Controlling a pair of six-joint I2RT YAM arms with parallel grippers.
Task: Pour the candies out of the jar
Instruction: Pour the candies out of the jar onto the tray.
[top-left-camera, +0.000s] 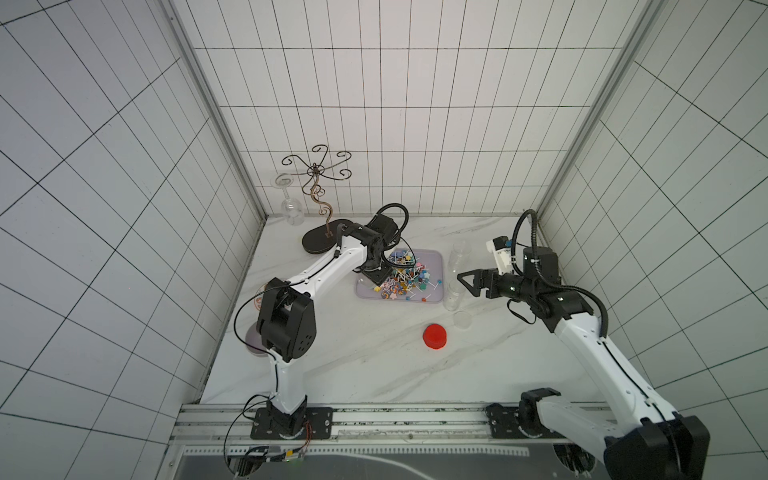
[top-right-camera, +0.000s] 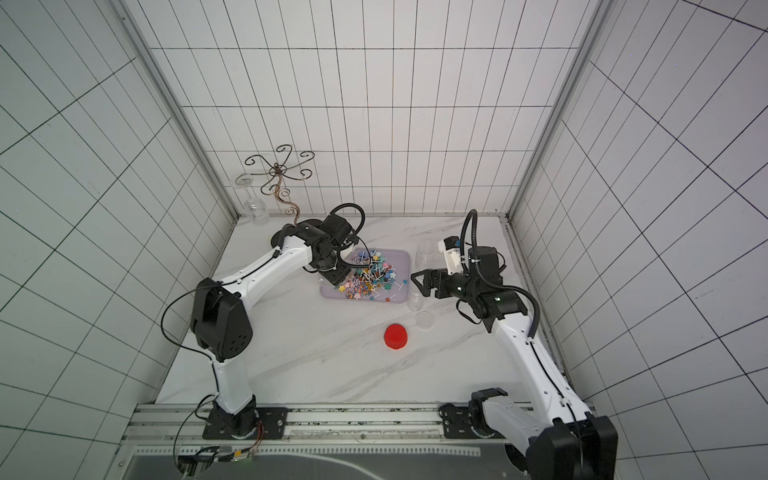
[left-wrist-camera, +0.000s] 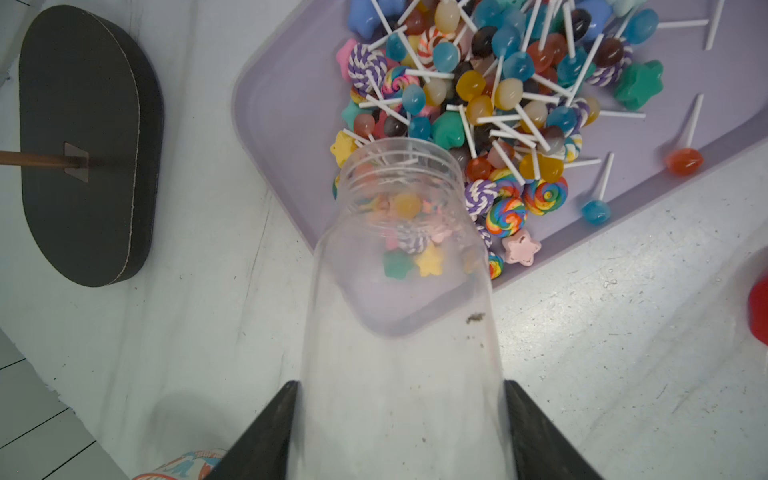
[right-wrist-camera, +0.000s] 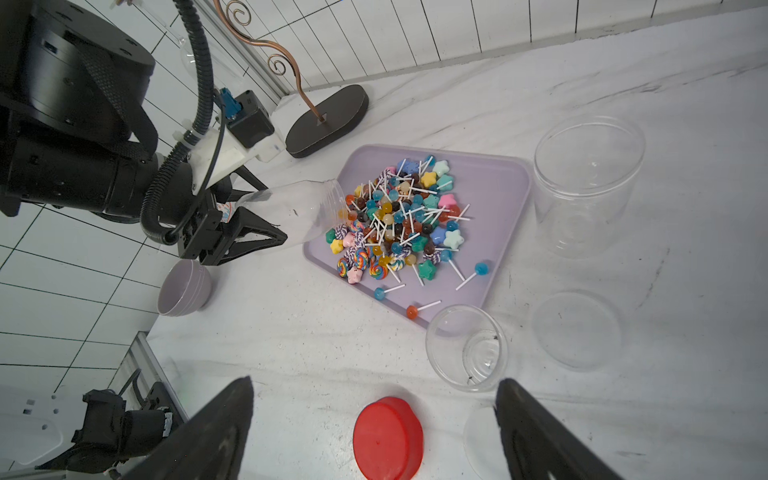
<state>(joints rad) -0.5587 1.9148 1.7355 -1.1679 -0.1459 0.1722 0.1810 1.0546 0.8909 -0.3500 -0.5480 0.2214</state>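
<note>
One jar (left-wrist-camera: 399, 291), tilted, clamped in left tool (left-wrist-camera: 401, 386); many candies (left-wrist-camera: 498, 104) on one tray (left-wrist-camera: 282, 104); one red lid (right-wrist-camera: 388, 436); right tool (right-wrist-camera: 374, 382) apart.

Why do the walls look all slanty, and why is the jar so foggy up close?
In both top views a wide lens makes the wall tiles fan outward; in the left wrist view the jar sits close to the lens, so its wall looks milky while the candies stay sharp.

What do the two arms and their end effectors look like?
The left arm and right arm have white links, black joints and black cables. A ribbed black hose loops at each wrist. The left end effector and right end effector have black triangular fingers.
</note>
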